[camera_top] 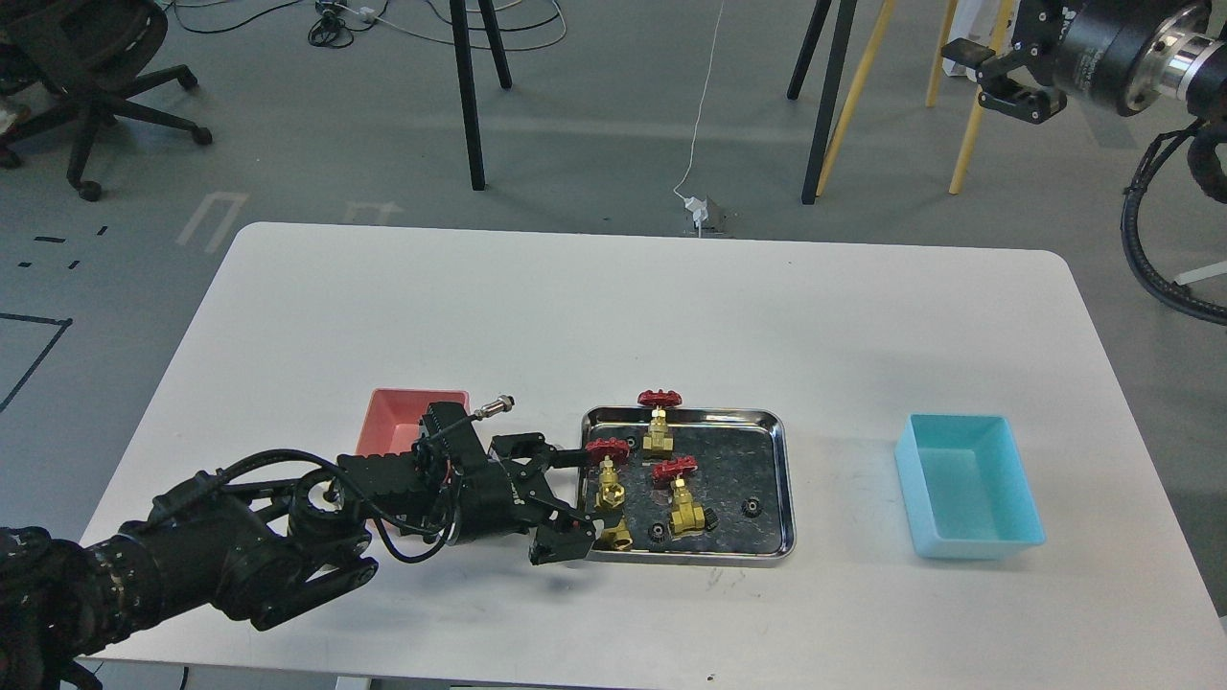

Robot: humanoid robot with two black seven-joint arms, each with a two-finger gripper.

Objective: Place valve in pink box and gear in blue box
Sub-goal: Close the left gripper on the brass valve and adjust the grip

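Note:
Four valves lie in the steel tray [781,479]: one at the back [658,426], one at mid-left [608,479], one in the middle [683,503], and one at the front left [616,535], partly hidden by my lower finger. Small black gears [752,505] lie among them. My left gripper [572,500] is open at the tray's left edge, its fingers spread on either side of the left valves and gripping nothing. The pink box [403,417] is partly behind my left arm. The blue box [968,484] stands empty at the right. My right gripper [1002,77] is open, raised high at the top right.
The white table [613,307] has bare room behind the tray and between the tray and the blue box. Beyond the table are stand legs, cables and an office chair [86,57] on the floor.

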